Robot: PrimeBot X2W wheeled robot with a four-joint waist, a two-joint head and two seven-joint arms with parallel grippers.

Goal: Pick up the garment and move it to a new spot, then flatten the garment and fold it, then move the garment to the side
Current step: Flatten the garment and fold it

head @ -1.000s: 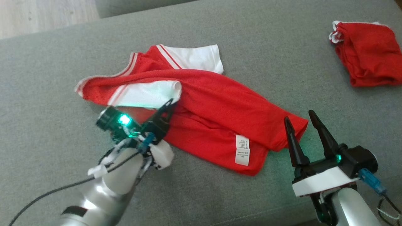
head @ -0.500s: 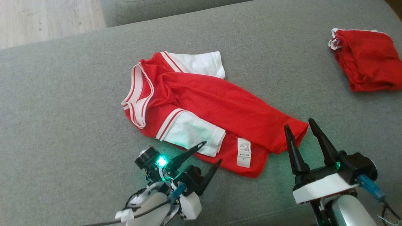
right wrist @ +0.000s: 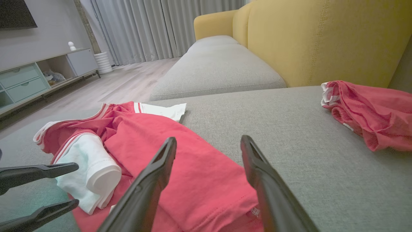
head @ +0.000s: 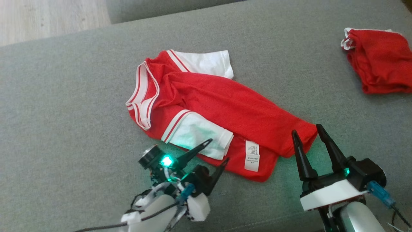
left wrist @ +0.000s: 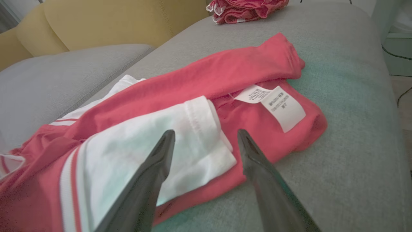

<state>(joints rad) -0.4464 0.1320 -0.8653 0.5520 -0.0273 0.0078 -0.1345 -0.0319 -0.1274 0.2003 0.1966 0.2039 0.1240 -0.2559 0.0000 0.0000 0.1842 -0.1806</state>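
Garment: the red short-sleeved jersey shirt with white sleeves and striped trim (head: pixel 225 109) lies rumpled at the middle of the grey fabric sofa cushion (head: pixel 64 112), its body doubled over itself and its hem end toward the near edge.
Left gripper (head: pixel 219 149): released and empty; fingers spread, just beside the nearer white sleeve (head: pixel 199 135).
Right gripper (head: pixel 306 128): released and empty; fingers spread, just beside the hem corner.
Task state: judged as garment set down; flattening and folding not yet done.
Risk, double layer: the white care label (head: pixel 252 156) is exposed, so the hem is turned over. If you pinch there, expect to catch two layers and drag the fold instead of opening it.
Risk, slip: a shallow pinch on one thin edge may let the soft cloth pull free.
Risk, near edge: drawing the hem toward you may slide it off the cushion.
Risk, mixing: a second crumpled red garment (head: pixel 379 71) sits at the far right corner. Keep any sideways move well apart from it.
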